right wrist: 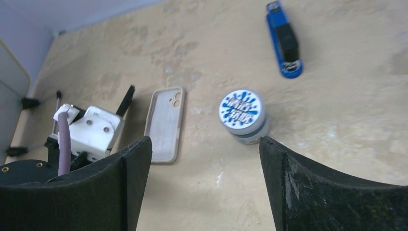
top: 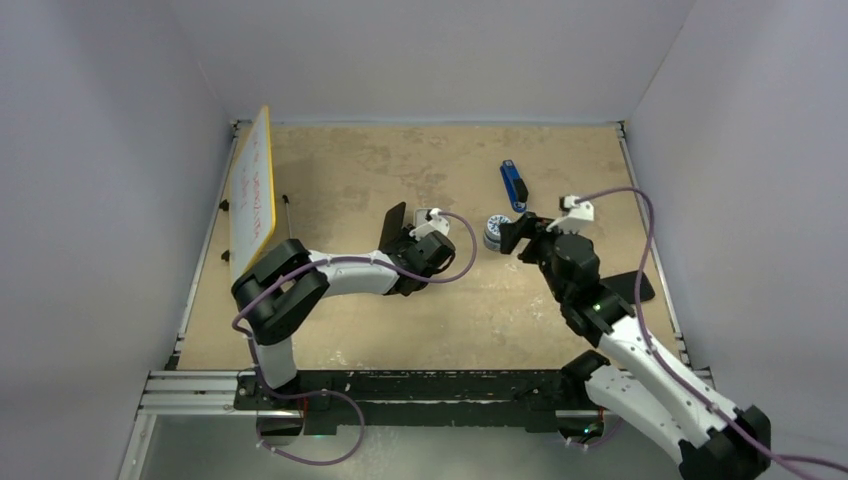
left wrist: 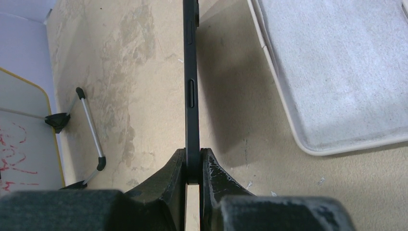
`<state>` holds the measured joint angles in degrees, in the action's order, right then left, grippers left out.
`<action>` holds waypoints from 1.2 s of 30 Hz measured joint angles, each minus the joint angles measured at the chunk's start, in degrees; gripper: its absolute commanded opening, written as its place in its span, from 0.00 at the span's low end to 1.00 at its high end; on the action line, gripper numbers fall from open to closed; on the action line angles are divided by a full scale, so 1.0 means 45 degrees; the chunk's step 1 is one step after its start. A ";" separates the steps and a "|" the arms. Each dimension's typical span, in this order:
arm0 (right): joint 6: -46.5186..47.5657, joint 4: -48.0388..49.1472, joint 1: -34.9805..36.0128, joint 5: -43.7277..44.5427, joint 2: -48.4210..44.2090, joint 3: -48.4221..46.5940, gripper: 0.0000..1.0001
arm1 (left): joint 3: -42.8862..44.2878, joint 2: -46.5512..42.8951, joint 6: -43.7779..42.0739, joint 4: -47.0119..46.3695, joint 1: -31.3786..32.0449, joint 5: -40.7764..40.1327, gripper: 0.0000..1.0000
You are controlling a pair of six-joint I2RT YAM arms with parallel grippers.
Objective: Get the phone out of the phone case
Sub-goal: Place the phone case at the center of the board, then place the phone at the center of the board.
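At far left of the bench (top: 330, 170), only a whiteboard (top: 254, 190) on its small wire stand (left wrist: 89, 126), of no use for the task.

Next to the right, the left tool (left wrist: 192, 166), pressed together and pinching the phone (left wrist: 191, 82) by its near end. Held on edge, thin side toward the wrist camera, side buttons in view, long axis running straight ahead out of the tool. No case around it: bare black edge all along.

Just to the right of the phone, apart from it and not touching, the phone case (left wrist: 337, 72), lying flat on the bench with the hollow side up and nothing inside, its long side roughly alongside the phone.

Judged from this: separation already made, and only setting the phone down left to do, better on bare bench to the left of the case than back onto it.

Further right, a small jar (right wrist: 242, 114) with a blue and white lid, then the right tool (right wrist: 203, 144), fingers spread wide, gripping nothing, hovering near the jar and well apart from the phone. Beyond it, a blue stapler (right wrist: 285, 41).

Clearly nearer to the phone: the left arm, already holding it. Probably no need for the right one.
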<state>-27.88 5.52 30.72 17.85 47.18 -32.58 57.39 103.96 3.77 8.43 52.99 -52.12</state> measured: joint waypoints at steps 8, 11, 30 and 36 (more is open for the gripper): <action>-0.0277 -0.0151 0.0000 0.1821 -0.3215 0.1384 0.99 | 0.0010 0.0403 0.0068 0.0384 0.0000 0.0583 0.37; -0.0291 -0.0593 0.0000 0.2021 -0.3356 0.1370 0.99 | 0.0010 0.0481 0.0112 0.0525 0.0000 0.0821 0.48; -0.1214 -0.5901 0.0000 0.3196 -0.4731 -0.0549 0.99 | -0.0767 -0.3555 0.1282 0.0029 -0.0024 0.4211 0.77; -0.1409 -0.7601 0.0000 0.3468 -0.4294 -0.1044 0.99 | -0.2671 -0.7383 0.1841 -0.0729 -0.0024 0.5260 0.78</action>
<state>-34.22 -28.69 30.72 33.45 27.86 -37.28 45.36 70.74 12.05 5.15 52.88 -28.45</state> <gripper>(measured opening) 0.987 0.775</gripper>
